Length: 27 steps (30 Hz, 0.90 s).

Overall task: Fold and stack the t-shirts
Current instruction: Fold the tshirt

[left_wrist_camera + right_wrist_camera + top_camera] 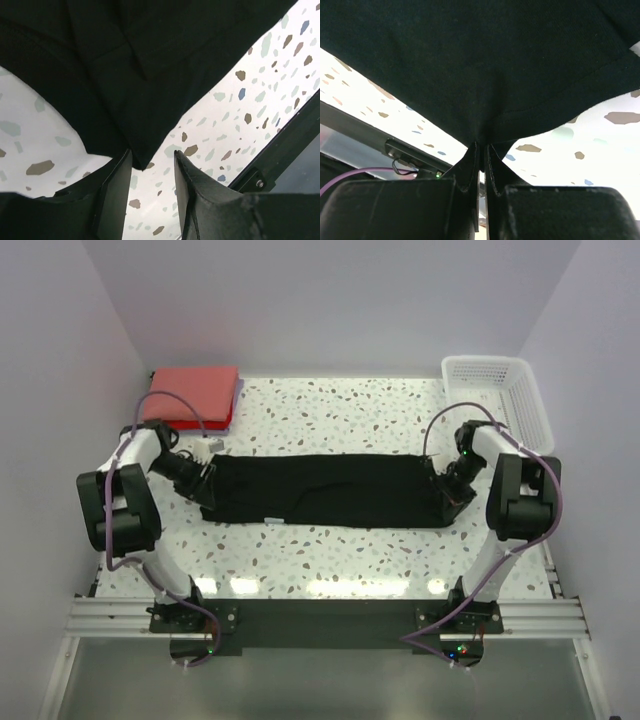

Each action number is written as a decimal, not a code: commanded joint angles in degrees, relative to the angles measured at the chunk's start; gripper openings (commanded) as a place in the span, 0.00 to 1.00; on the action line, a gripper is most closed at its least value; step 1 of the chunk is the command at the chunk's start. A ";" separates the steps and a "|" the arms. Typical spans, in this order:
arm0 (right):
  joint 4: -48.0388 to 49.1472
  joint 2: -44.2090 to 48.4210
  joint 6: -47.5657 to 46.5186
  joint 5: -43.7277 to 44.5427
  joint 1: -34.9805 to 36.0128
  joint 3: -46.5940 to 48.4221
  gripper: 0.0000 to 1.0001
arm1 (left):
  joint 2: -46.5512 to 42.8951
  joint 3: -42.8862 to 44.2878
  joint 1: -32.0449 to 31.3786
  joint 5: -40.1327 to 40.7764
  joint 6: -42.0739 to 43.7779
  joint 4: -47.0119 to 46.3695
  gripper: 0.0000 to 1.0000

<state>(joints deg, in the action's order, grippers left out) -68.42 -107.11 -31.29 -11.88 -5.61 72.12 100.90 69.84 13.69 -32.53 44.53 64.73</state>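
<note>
Black at centre: flanks the black t-shirt (325,490), flat on the counter (330,410), with both arms bent low and inward. Clamps its right edge in the right claw (481,147); holds the left claw (152,160) apart at its left corner. Cannot count coral-red t-shirts (192,392) stacked back-left.

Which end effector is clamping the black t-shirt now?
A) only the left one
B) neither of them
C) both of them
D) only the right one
D: the right end effector is shut on the edge of the black t-shirt, while the left end effector is open, with a corner of the cloth lying loose at its gap.
</note>
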 commanded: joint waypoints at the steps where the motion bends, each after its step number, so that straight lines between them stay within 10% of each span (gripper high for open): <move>1: 0.48 -0.55 -1.06 0.19 -0.28 2.32 0.00 | 2.19 1.43 -0.86 -2.54 -3.48 -3.47 0.45; 17: -0.22 -3.19 -1.06 -0.07 -0.28 5.23 0.00 | 7.38 3.19 -2.35 -3.06 -6.57 -5.23 0.38; 27: -0.04 -3.46 -0.79 0.10 -0.28 5.49 0.00 | 8.96 5.83 -2.36 -2.97 -6.30 -3.21 0.00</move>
<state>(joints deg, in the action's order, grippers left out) -68.66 -110.41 -31.59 -11.68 -5.61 75.72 109.89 73.30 11.49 -34.09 38.09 60.53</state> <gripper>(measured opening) 0.030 0.036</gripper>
